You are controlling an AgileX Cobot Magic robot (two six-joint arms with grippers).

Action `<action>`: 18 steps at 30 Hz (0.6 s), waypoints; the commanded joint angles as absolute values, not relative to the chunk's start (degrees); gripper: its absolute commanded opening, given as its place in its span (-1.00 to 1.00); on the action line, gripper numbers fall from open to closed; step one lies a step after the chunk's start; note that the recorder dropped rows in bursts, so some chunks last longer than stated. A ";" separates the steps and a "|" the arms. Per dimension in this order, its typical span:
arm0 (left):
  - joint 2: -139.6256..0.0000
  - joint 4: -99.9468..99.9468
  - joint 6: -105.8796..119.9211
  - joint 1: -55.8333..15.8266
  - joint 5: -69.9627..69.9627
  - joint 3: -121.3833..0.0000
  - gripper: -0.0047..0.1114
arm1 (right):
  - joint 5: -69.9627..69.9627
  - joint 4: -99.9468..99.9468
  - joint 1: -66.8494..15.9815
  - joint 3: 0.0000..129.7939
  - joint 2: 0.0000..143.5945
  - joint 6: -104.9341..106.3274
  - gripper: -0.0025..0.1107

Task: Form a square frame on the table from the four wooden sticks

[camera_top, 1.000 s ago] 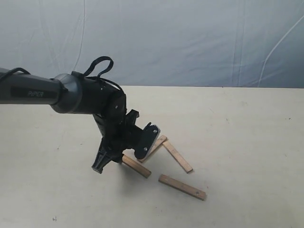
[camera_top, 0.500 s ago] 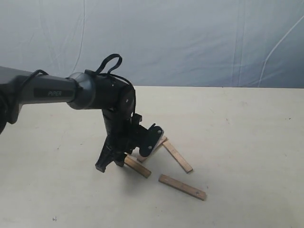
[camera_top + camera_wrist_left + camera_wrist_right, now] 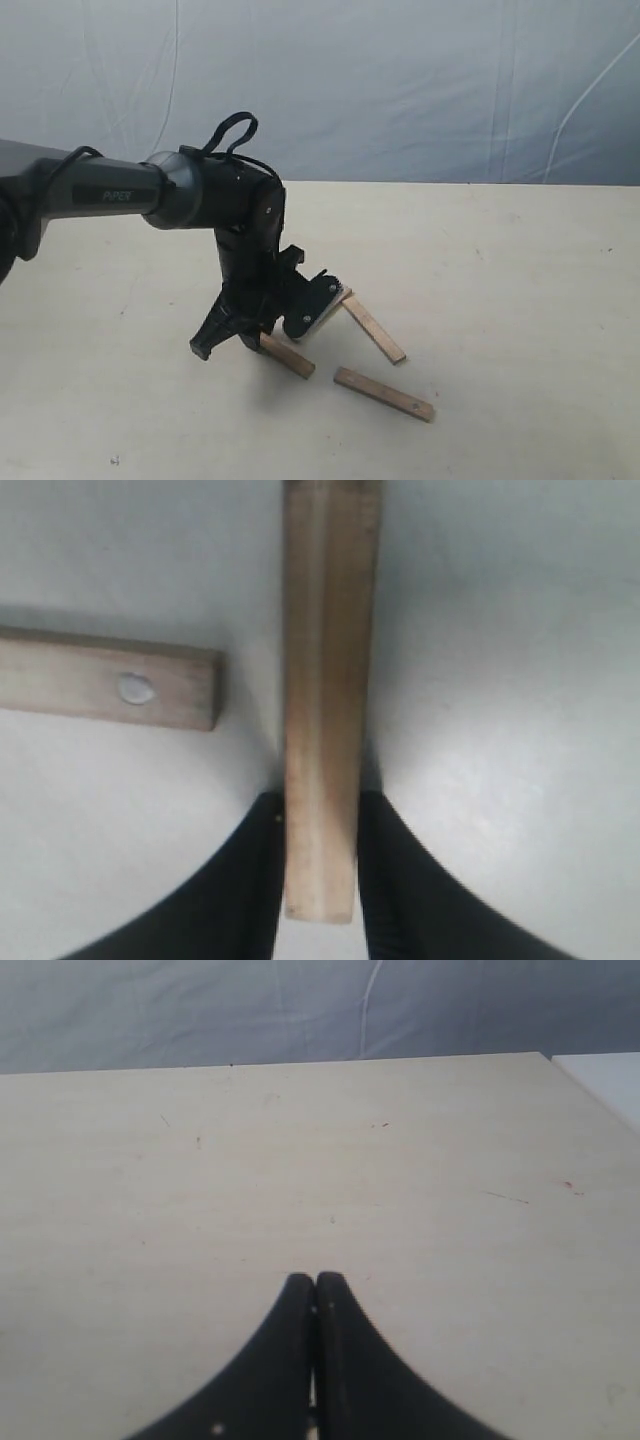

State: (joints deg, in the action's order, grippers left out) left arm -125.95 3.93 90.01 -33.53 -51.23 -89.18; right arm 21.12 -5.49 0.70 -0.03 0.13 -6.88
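Observation:
Four light-brown wooden sticks lie near the middle of the pale table (image 3: 520, 270). My left gripper (image 3: 264, 340) is shut on one stick (image 3: 290, 358), low at the table; in the left wrist view this stick (image 3: 322, 710) runs straight out between the black fingers (image 3: 255, 880). A second stick (image 3: 384, 393), with a small hole near its end, lies close by, and its end (image 3: 110, 678) shows in the left wrist view. A third (image 3: 375, 328) lies slanted, and a fourth (image 3: 338, 297) is mostly hidden behind the wrist. My right gripper (image 3: 316, 1282) is shut, empty, over bare table.
A blue-grey fabric backdrop (image 3: 400, 80) hangs behind the table's far edge. The left arm (image 3: 120, 195) reaches in from the left, above the table. A white surface (image 3: 605, 1070) lies past the table corner in the right wrist view.
The left gripper has shifted slightly down and left with the stick, whose near end swung a little. The other sticks lie as before.

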 commanded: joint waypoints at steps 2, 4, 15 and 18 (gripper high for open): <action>-121.89 5.07 92.29 -33.89 -52.32 -88.94 -0.92 | 21.04 -5.45 0.55 0.00 0.00 -6.57 -0.97; -121.52 6.24 93.19 -33.89 -52.29 -89.45 -0.92 | 20.80 -5.45 0.55 0.00 0.00 -6.57 -0.97; -124.98 9.26 95.13 -32.82 -46.70 -93.26 -0.92 | 20.80 -5.45 0.55 0.00 0.00 -6.57 -0.97; -126.65 8.92 95.13 -32.61 -46.00 -93.70 -0.92 | 20.80 -5.45 0.55 0.00 0.00 -6.57 -0.97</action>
